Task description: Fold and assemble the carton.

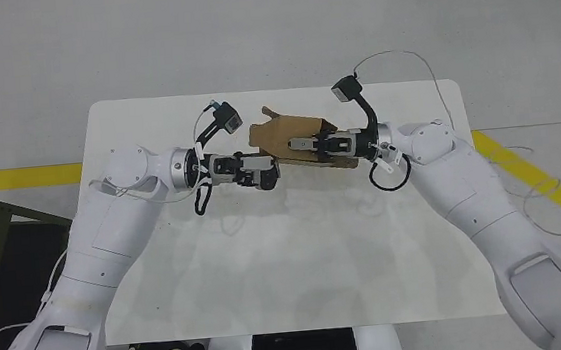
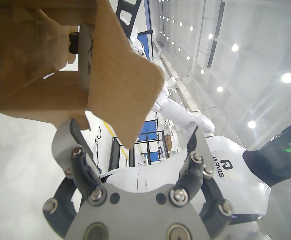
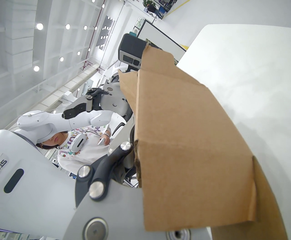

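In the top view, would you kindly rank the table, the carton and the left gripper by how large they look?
1. table, by far the largest.
2. carton, much smaller than the table.
3. left gripper, the smallest; it sits right beside the carton, so nearness to the camera hardly affects this.

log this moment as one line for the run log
carton: part folded, held above table | right claw: shut on carton wall | left claw: open, by carton flap
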Motion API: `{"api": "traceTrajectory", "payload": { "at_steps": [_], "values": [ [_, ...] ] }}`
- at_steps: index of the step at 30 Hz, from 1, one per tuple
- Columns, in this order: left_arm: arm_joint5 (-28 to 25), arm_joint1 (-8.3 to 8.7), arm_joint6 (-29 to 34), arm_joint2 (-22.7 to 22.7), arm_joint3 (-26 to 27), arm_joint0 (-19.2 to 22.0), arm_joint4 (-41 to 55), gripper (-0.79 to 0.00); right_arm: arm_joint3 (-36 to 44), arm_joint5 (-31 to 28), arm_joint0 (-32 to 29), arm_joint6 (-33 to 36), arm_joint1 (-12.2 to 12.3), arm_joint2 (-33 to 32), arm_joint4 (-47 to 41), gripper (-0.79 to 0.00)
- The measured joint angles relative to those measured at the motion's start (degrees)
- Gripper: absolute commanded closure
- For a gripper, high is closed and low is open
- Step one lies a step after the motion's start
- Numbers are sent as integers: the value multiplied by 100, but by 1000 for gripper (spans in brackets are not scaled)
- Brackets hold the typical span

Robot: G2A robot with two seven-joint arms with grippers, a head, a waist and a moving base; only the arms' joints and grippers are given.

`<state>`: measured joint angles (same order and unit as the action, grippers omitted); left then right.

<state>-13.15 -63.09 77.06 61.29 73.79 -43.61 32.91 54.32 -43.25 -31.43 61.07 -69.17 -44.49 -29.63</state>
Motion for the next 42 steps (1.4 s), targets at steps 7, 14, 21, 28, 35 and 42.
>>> {"api": "traceTrajectory", "payload": {
  "at_steps": [7, 14, 21, 28, 35, 42],
  "values": [
    [-7, 123, -80, 443, -58, -118, -168, -785, 220, 338, -241, 334, 195, -255, -129, 0],
    [-73, 266, -403, 601, -27, -171, -1545, -785, 607, 634, -462, 632, 384, -445, -284, 0],
    [-22, 300, -796, 492, -13, -243, -2339, -785, 918, 787, -622, 785, 513, -516, -407, 0],
    [60, 277, -1025, 195, 8, -131, -3073, -785, 1197, 767, -707, 765, 567, -499, -658, 0],
    [116, 212, -1152, -41, -24, -27, -3034, -785, 1354, 786, -677, 784, 588, -400, -732, 0],
    [133, 167, -1135, -220, 100, 79, -3018, -785, 1253, 722, -578, 719, 566, -260, -796, 0]
  ]
}}
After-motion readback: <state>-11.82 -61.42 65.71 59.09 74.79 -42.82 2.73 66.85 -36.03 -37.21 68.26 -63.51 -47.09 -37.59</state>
